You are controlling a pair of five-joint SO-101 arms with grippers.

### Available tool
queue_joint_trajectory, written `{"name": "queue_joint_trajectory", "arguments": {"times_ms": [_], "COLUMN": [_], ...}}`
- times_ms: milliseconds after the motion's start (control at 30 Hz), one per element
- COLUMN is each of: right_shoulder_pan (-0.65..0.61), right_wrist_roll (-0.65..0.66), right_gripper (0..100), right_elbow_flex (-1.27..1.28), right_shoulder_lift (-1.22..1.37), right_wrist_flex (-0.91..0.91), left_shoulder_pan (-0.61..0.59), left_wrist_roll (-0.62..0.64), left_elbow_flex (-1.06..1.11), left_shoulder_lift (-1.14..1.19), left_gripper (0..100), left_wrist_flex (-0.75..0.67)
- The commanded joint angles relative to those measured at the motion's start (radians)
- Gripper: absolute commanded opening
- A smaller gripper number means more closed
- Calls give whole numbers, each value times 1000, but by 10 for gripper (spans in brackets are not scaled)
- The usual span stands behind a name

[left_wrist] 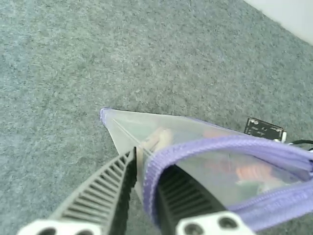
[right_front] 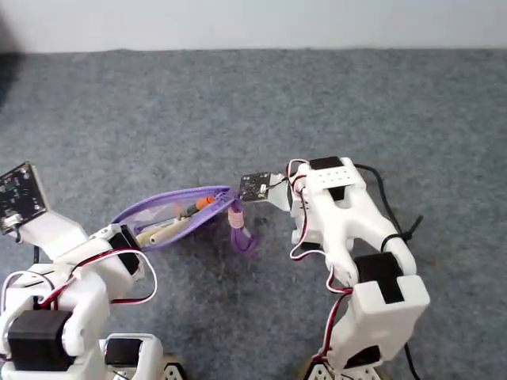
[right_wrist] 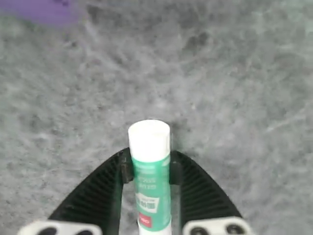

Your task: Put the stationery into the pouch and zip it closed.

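The left tool (left_wrist: 145,164) is clamped on the near end of the pouch (right_front: 170,215), whose mouth gapes open above the worktop (right_front: 333,103). The pouch's long axis runs away from that grip to its zip-pull end. Just beside that end, the right tool (right_wrist: 149,157) is clamped on the glue stick (right_wrist: 150,181), cap foremost. The right arm is therefore nearer, and the stick likely needs turning back toward the pouch's mouth.

Lit softly and evenly from above, bright across the grey carpet (right_front: 238,103). Shaded faintly under the pouch (right_front: 162,214) and more darkly beneath its purple strap (right_front: 242,237) in the high view. Glazed with a pale sheen on the pouch's clear wall in the left wrist view. Washed nearly white at the cap of the glue stick (right_wrist: 151,181).
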Motion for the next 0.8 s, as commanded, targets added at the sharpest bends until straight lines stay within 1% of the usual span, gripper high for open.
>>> {"name": "queue_joint_trajectory", "arguments": {"times_ms": [0, 100, 167, 300, 433, 533, 633, 767], "right_shoulder_pan": [42, 61, 64, 54, 15, -12, -47, -150], "right_wrist_roll": [-68, -109, -178, -396, -598, -810, -1002, -1165], "right_gripper": [9, 9, 9, 8, 8, 8, 8, 8], "right_elbow_flex": [-6, -5, -6, -3, -6, -8, -6, -3], "right_shoulder_lift": [-74, -140, -197, -349, -515, -654, -808, -990], "right_wrist_flex": [-4, -4, -4, 1, 104, 148, 143, 107], "left_shoulder_pan": [-6, -6, -6, -6, -6, -5, -5, -5], "left_wrist_roll": [11, 11, 11, 11, 11, 11, 11, 11], "left_elbow_flex": [-8, -8, -7, 16, 50, 50, 50, 50], "left_shoulder_lift": [-18, -18, -17, -18, -18, -18, -18, -14], "left_gripper": [12, 12, 12, 12, 12, 12, 12, 12], "left_wrist_flex": [15, 15, 15, 0, -21, -28, -28, -29]}}
